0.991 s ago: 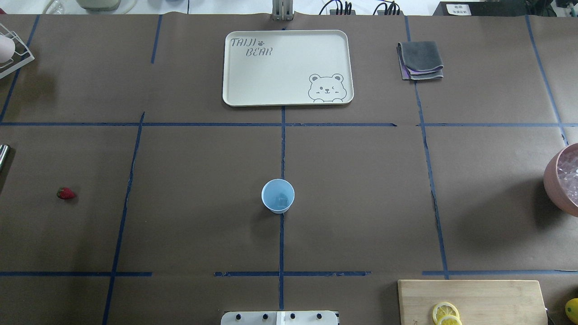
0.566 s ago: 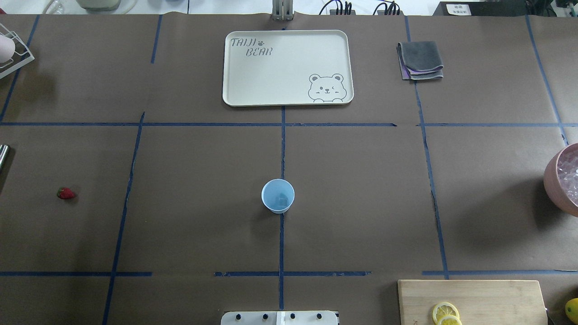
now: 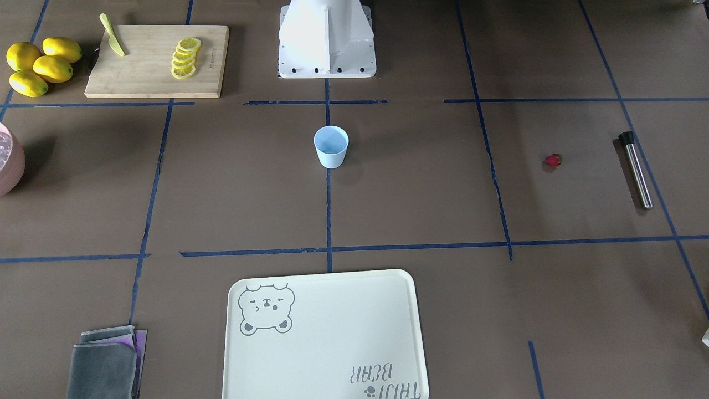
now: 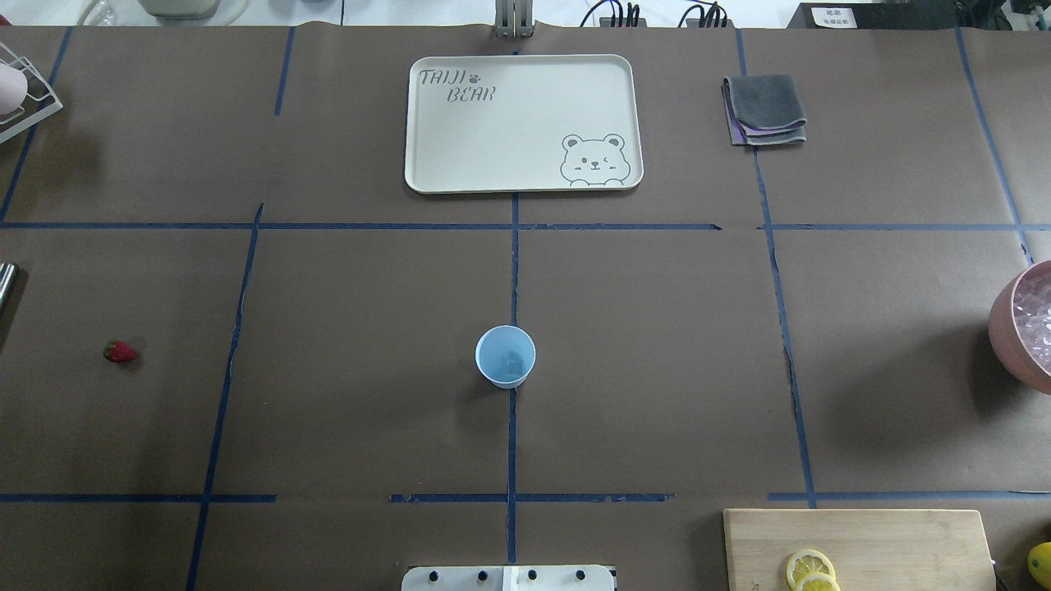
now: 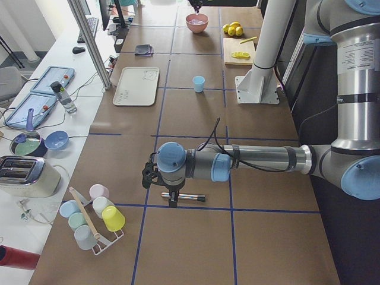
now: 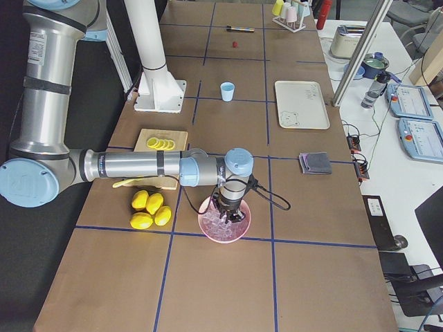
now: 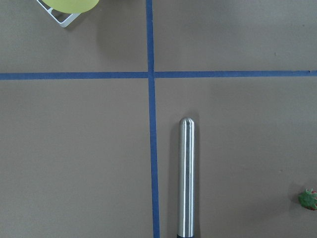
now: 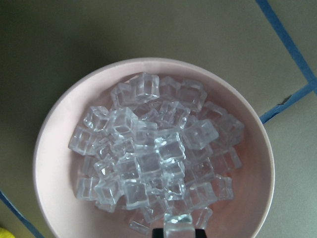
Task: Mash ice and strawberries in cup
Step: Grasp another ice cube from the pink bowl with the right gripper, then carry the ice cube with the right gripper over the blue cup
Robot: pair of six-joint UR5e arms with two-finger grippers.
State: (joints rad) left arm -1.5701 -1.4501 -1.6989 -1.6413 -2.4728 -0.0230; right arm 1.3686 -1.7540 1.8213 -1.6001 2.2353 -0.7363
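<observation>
Early stage: the cup (image 4: 505, 355) holds maybe one ice cube (image 4: 515, 361), and the strawberry (image 4: 120, 351) lies on the worktop well left of it. The right gripper (image 8: 178, 233) pinches another ice cube in its jaws above the pink bowl (image 8: 49, 163). Whether the left gripper (image 5: 172, 200) has its jaws open or closed cannot be told.

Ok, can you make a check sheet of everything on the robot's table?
Surface: brown table with blue tape lines.
Job's things: cup upright mid-table; strawberry on the table near the metal rod; ice piled in the pink bowl.
Clutter: tray, folded cloth, cutting board with lemon slices, lemons, cup rack.
Grippers: left gripper over the rod, right gripper over the bowl; left open or shut, cannot tell, right closed on an ice cube.
Cables: black cable looped at each wrist.
Surroundings: side bench with toaster.
</observation>
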